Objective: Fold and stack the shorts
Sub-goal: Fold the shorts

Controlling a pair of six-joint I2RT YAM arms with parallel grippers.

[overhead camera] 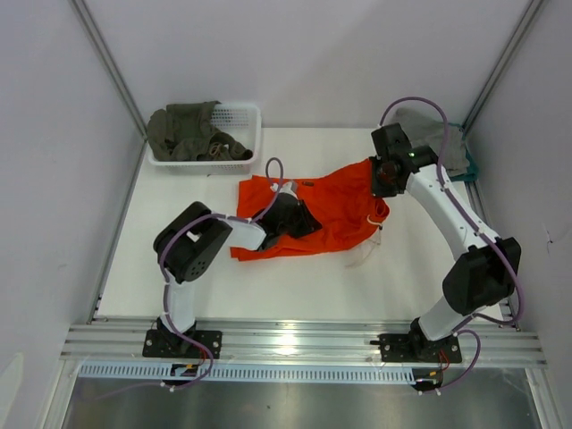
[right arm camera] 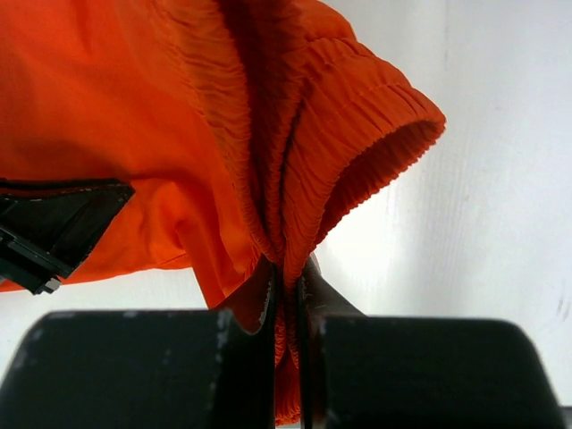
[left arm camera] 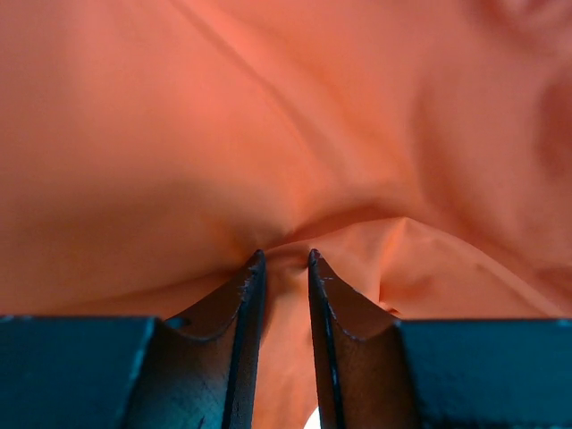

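The shorts (overhead camera: 326, 210) are spread in the middle of the white surface (overhead camera: 295, 286), bright orange and a bit rumpled, running from about centre over toward the right. Only the right arm has hold of them.

The left claw (left arm camera: 284, 257) is down on the left-centre part of the fabric. In its wrist view the two fingers are nearly together, with a little gap between the tips and orange cloth lying beyond them, so it's not gripping the shorts. The fabric fills that whole view.

The right claw (right arm camera: 286, 273) is at the far right end of the shorts. It's clamped on a bunched fold of the gathered elastic waistband (right arm camera: 357, 134), with the ribbed cloth squeezed between the fingers and fanning out past them. From above, that corner looks pulled up toward the claw.

A white drawstring (overhead camera: 368, 250) trails off the near right edge onto the surface.

On writing, there's a tiny dark mark (overhead camera: 308, 183) near the far edge of the shorts, but it's too small to read.

At the far left there's a white basket (overhead camera: 248, 121) with an olive-green garment (overhead camera: 188, 132) in it. Grey cloth (overhead camera: 427, 125) sits in the far right corner behind the right arm.
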